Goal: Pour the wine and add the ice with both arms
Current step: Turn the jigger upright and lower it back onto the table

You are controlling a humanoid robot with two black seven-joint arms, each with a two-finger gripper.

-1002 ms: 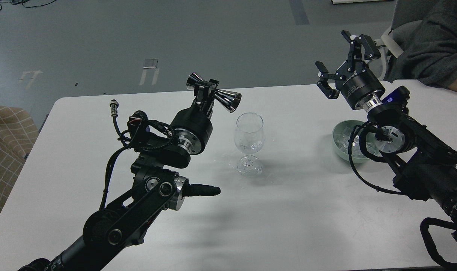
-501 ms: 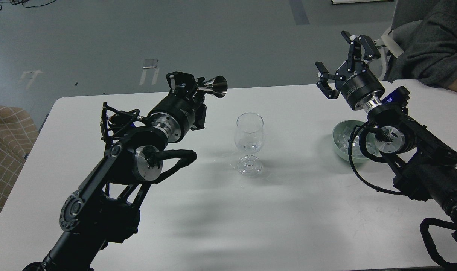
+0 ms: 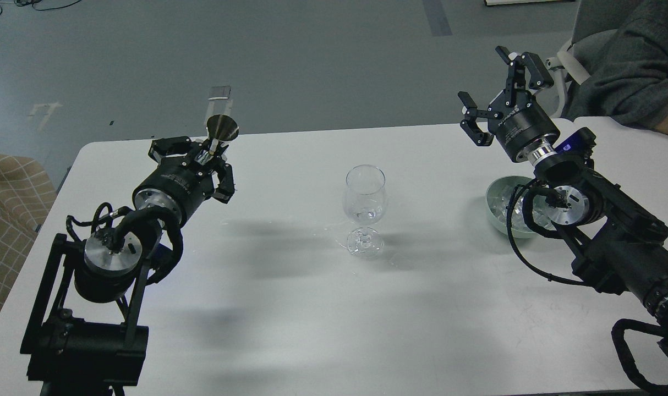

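The steel jigger point(image 3: 222, 129) is pinched in the left gripper point(image 3: 202, 157), well left of the wine glass point(image 3: 365, 201). The right gripper point(image 3: 496, 91) hangs with jaws spread above the ice bowl point(image 3: 496, 212); ice must be picked next.

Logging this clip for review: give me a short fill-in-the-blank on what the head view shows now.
1. The left pincer is shut on a shiny metal ____.
2. The wine glass stands ____ on the white table.
3. The right pincer holds nothing, its fingers spread ____.
4. The ice lies in a pale green ____ beside the right arm.

Missing words: jigger; upright; open; bowl
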